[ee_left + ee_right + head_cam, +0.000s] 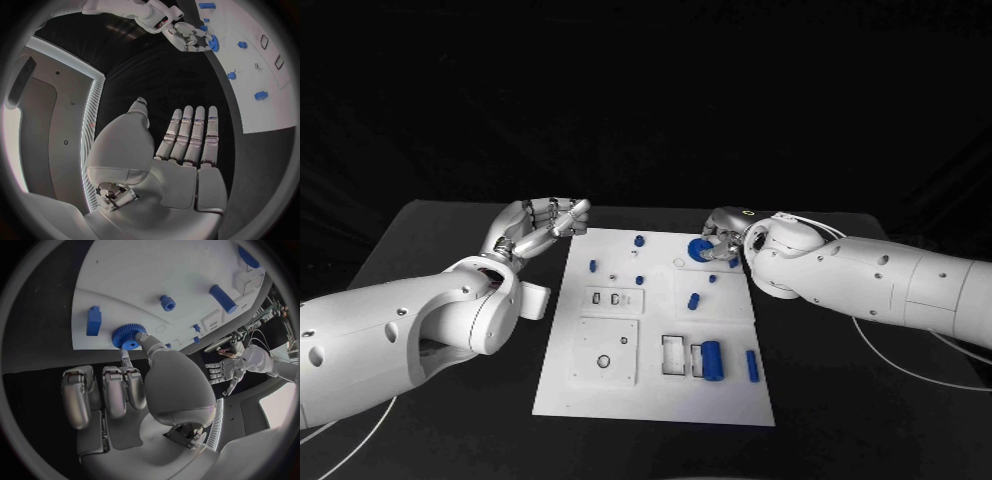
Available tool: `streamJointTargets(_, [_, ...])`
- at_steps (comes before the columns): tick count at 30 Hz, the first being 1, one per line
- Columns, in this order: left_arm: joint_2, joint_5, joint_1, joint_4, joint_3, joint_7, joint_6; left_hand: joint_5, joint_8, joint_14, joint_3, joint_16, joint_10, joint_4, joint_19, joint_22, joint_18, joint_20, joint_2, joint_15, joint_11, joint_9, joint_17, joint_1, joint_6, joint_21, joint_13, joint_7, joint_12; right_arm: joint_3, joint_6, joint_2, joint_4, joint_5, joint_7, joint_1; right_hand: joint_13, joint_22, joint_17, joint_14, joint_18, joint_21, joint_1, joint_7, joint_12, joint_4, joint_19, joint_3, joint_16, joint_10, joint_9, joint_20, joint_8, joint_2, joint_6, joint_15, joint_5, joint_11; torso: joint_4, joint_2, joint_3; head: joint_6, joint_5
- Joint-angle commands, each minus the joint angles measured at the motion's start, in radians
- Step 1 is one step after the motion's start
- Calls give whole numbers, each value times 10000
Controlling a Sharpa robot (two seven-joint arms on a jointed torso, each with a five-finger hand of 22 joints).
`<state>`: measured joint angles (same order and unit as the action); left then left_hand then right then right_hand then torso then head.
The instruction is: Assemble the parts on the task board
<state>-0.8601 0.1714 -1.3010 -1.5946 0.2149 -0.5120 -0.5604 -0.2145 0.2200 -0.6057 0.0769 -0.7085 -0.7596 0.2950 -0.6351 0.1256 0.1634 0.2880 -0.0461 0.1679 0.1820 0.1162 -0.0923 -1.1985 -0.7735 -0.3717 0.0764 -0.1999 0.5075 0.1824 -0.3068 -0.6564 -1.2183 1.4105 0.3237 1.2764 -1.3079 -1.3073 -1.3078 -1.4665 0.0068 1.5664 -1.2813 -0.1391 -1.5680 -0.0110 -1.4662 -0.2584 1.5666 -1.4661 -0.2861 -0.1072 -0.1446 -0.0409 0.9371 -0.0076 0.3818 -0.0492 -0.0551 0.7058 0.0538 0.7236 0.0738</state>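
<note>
The white task board lies in the middle of the black table. My right hand is over its far right corner and pinches a blue gear between thumb and a finger; the other fingers are curled beside it. The right wrist view shows the gear close over the board, with my fingertips on its rim. I cannot tell whether it touches the board. My left hand is raised off the board's far left corner, its fingers straight and side by side, holding nothing.
A blue cylinder lies in a recess at the board's near right, a blue bar beside it. Small blue pegs stand across the far half. A square white insert sits near left. Black table surrounds the board.
</note>
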Motion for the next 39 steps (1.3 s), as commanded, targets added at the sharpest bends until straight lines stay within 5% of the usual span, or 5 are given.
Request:
streamJointTargets(1, [0,33,-14,-34,-8,-65,79,46,58,43,-32,55,46,-19,68,-16,150,2,132,15,0,15,-14,5,75,68,13,-250,-12,53,-285,-92,-95,-659,-155,-78,-2629,-2635,-2630,-1043,-68,44,-163,298,-28,8,-1046,-86,42,-1047,-7,90,-56,57,436,-62,32,-10,-1,-3,-2,4,-24])
streamJointTargets(14, [79,33,-13,40,-7,-64,87,45,62,46,-30,56,47,-20,70,-18,149,2,136,15,1,16,-15,0,80,69,14,-251,-13,13,-1736,-854,-1469,-1655,-1135,245,-2629,-2635,-2630,-1043,-68,44,-136,182,-28,66,-1046,-123,42,-1047,38,60,7,-7,649,-14,6,-102,14,-13,2,-4,-54])
streamJointTargets(19, [130,33,-12,85,-6,-70,106,45,67,47,-28,57,48,-21,72,-19,149,2,141,16,1,18,-16,-5,84,70,14,-251,-14,9,-1522,-1082,-2021,-1553,-1200,344,-2629,-2635,-2630,-1043,-68,44,-121,144,-28,78,-1046,-126,42,-1047,76,40,82,-39,617,14,-32,-139,-1,-25,4,-8,59])
streamJointTargets(28, [170,33,-11,143,-5,-76,126,45,67,47,-28,57,48,-21,72,-19,149,2,141,16,1,18,-16,-5,84,70,14,-251,-14,11,-927,-1076,-2652,-1408,-1182,345,-2629,-2635,-2630,-1043,-68,44,-116,106,-28,87,-1046,-149,42,-1047,124,11,172,-38,591,49,-117,-177,-9,-14,-4,-45,1])
streamJointTargets(39, [207,33,-10,190,-5,-88,127,43,71,49,-27,58,48,-22,73,-21,149,3,147,17,2,19,-17,-12,89,72,15,-252,-15,10,-839,-397,-2405,-1192,-1271,289,-2629,-2635,-2630,-1043,-68,44,-115,102,-28,87,-1046,-155,42,-1047,131,4,185,-31,597,56,-138,-184,10,-12,10,-62,-4])
